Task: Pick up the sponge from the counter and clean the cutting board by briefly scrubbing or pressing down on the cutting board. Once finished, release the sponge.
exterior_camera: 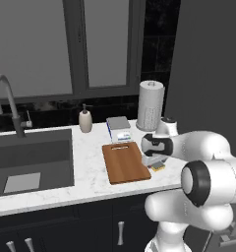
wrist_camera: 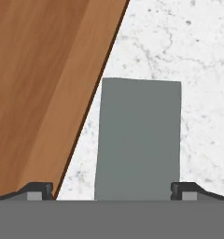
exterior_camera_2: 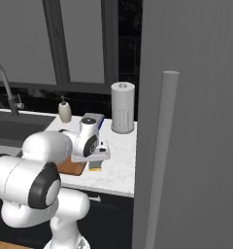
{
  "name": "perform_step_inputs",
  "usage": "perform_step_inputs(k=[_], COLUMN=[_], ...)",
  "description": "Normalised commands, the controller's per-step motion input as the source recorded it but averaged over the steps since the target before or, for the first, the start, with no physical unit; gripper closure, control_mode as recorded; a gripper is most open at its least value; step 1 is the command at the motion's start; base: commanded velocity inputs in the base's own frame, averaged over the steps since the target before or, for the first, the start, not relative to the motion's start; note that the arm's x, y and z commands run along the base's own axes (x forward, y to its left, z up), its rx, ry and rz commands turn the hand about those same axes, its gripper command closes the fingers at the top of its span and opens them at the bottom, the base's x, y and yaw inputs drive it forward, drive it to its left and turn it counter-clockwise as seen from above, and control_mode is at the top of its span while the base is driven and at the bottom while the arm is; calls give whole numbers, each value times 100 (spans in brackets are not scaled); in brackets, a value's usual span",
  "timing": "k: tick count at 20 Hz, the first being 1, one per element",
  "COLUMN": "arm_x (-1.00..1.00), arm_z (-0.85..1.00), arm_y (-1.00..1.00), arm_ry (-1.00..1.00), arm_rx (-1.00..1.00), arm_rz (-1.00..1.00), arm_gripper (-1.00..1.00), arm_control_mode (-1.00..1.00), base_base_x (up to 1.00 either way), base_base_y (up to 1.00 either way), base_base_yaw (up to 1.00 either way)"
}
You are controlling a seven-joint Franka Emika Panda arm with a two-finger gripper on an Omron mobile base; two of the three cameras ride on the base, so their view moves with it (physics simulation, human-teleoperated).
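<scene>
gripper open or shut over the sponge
Open: in the hand view the gripper fingertips stand wide apart, the left one clear of the sponge, the right one overlapping its edge.

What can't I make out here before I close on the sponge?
- Sponge, hand view: near end cut off by the bottom edge, so finger depth along its sides cannot be told.
- Sponge, left base view: mostly hidden by the hand; only some of its grey top and yellow edge shows.
- Cutting board, right base view: largely hidden behind the arm.
- Gripper height above the counter: fingertips hidden by the hand in both base views.
</scene>
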Motion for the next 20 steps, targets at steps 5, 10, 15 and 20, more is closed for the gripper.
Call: perform_step_inputs(k=[5, 10, 15, 20], arm_x=[13, 12, 0, 0], arm_z=[-24, -2, 0, 7], arm_y=[-1, -3, -2, -2], arm_ry=[0, 0, 0, 0], arm_rx=[0, 0, 0, 0], arm_rz=[0, 0, 0, 0], arm_gripper=[-100, -100, -100, -100], arm_control_mode=[-100, -100, -100, -100], base_base_x=[0, 0, 0, 0], base_base_y=[0, 0, 0, 0], base_base_yaw=[0, 0, 0, 0])
